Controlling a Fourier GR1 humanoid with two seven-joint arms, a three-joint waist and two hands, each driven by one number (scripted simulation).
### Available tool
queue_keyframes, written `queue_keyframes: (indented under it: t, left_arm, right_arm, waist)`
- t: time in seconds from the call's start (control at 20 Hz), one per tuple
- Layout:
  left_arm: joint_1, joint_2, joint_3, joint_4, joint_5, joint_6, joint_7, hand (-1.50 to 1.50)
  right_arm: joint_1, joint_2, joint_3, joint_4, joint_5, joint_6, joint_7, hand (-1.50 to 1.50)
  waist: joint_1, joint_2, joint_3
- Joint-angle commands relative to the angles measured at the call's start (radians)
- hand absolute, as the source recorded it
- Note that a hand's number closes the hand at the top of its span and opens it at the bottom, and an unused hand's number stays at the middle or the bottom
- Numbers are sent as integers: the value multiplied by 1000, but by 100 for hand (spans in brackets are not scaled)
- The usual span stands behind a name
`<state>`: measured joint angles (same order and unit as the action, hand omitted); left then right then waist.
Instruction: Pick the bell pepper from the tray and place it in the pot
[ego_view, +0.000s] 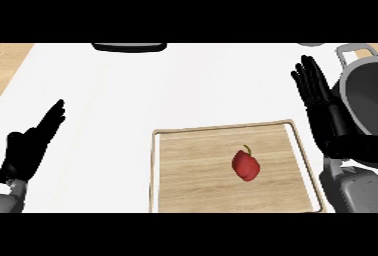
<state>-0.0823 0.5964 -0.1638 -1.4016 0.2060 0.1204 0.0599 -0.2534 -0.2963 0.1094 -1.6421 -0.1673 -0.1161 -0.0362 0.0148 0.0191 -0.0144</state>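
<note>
A red bell pepper with a small green stem lies near the middle of a wooden tray at the lower centre of the counter. A grey pot stands at the right edge, partly cut off by the view. My right hand hovers open between the tray's right rim and the pot, fingers straight and pointing away; it covers part of the pot's left side. It holds nothing. My left hand rests open at the far left edge, fingers up, well away from the tray.
A dark flat object shows at the counter's far edge, top centre. Bare white counter stretches between the hands and beyond the tray. Wooden surface shows at the far left corner.
</note>
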Motion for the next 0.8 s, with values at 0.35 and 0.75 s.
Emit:
queue_keyframes:
  t: [0.35, 0.75]
  left_arm:
    - [-110, -178, 116, -97, 123, 98, -97, 0]
    - [-112, -240, 123, -121, 113, 115, -131, 0]
  right_arm:
    - [-18, -464, -88, -38, 253, 172, 111, 150]
    - [329, -470, -101, -286, 307, 216, -225, -150]
  waist:
    - [-69, -33, 3]
    - [-43, -25, 14]
